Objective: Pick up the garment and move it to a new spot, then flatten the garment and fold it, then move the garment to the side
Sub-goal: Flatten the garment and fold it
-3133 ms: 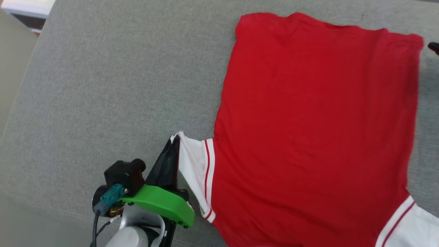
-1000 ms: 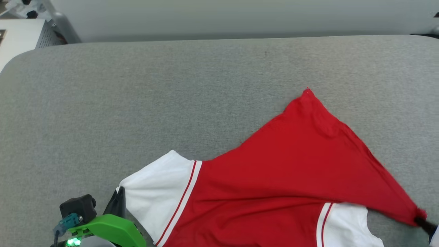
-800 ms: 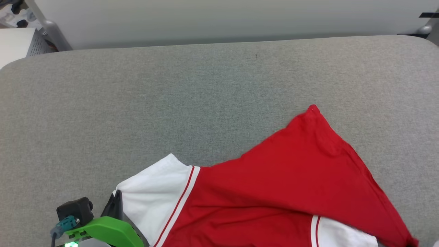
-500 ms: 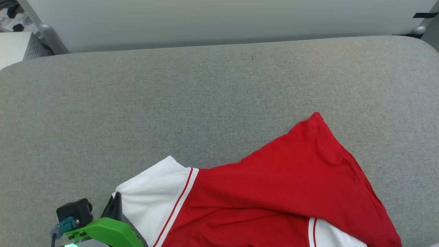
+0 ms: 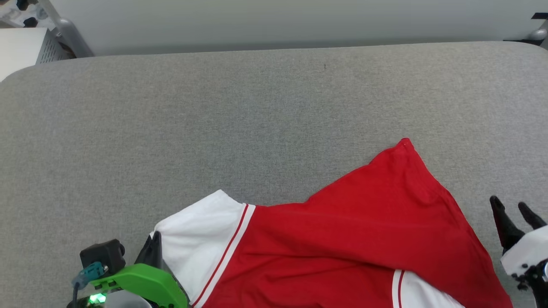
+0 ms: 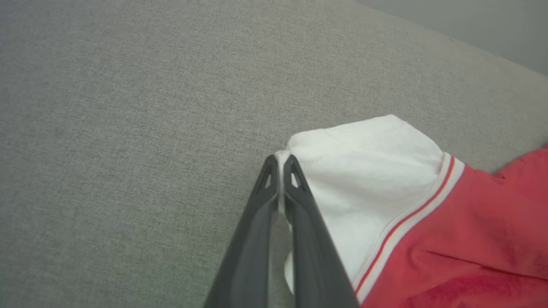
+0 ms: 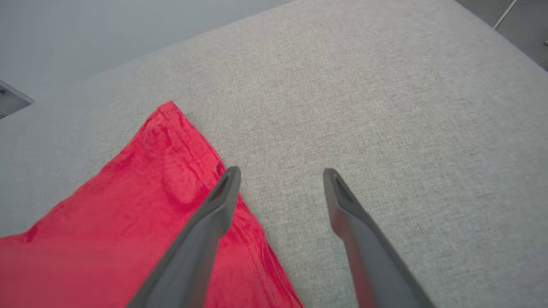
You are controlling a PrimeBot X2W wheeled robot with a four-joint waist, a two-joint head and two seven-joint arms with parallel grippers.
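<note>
Right claw (image 7: 281,172) newly wide, empty, just beside garment (image 5: 364,222); left claw (image 6: 281,159) tight on its sleeve (image 6: 364,171).

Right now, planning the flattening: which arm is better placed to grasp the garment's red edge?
Right, likely. The right end effector is open beside the red edge of the garment; the left end effector is shut on its white sleeve.

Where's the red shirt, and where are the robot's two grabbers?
red shirt (image 5: 351,226), head view, middle of its red body.
left gripper (image 6: 280,161), left wrist view, between its shut fingertips.
right gripper (image 7: 281,173), right wrist view, gap between its open fingertips.
</note>
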